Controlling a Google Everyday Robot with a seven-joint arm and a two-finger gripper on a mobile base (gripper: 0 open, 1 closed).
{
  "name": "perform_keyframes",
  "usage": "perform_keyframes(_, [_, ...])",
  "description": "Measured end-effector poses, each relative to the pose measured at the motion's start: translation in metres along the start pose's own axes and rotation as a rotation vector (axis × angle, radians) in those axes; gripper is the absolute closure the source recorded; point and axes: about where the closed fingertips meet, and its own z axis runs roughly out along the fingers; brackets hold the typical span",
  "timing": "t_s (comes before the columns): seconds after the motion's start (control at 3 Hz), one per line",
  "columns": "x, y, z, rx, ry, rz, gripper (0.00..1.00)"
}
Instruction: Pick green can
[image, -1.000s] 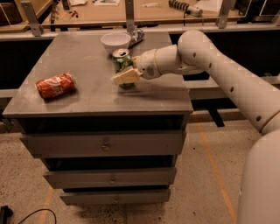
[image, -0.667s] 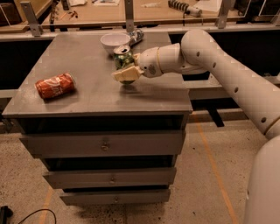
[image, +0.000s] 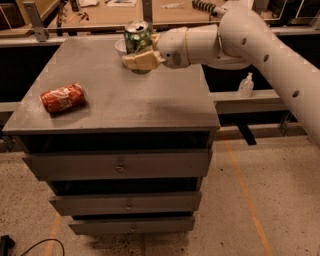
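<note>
Pinching the green can (image: 137, 39) around its lower body, the hand (image: 141, 61) is raised above the middle of the tabletop (image: 150, 107), its tan fingers (image: 145, 62) pressed against the can's sides. The can stands upright with its silver top showing; its base is clear of the tabletop. The white arm (image: 250, 40) reaches in from the right. A white bowl (image: 119, 46) sits just behind the can, partly hidden by it. A red can (image: 62, 97) lies on its side near the left edge, well apart from the hand. The grey tabletop caps a cabinet of drawers (image: 120, 165). To the right a pump bottle (image: 246, 85) stands on a low ledge, a wooden workbench (image: 100, 15) runs behind, and the speckled floor (image: 260, 210) carries an orange line
</note>
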Motion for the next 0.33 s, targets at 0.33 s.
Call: perform_keyframes(0.33, [-0.0023, 0.0010, 0.0001, -0.001, -0.001, -0.003, 1.00])
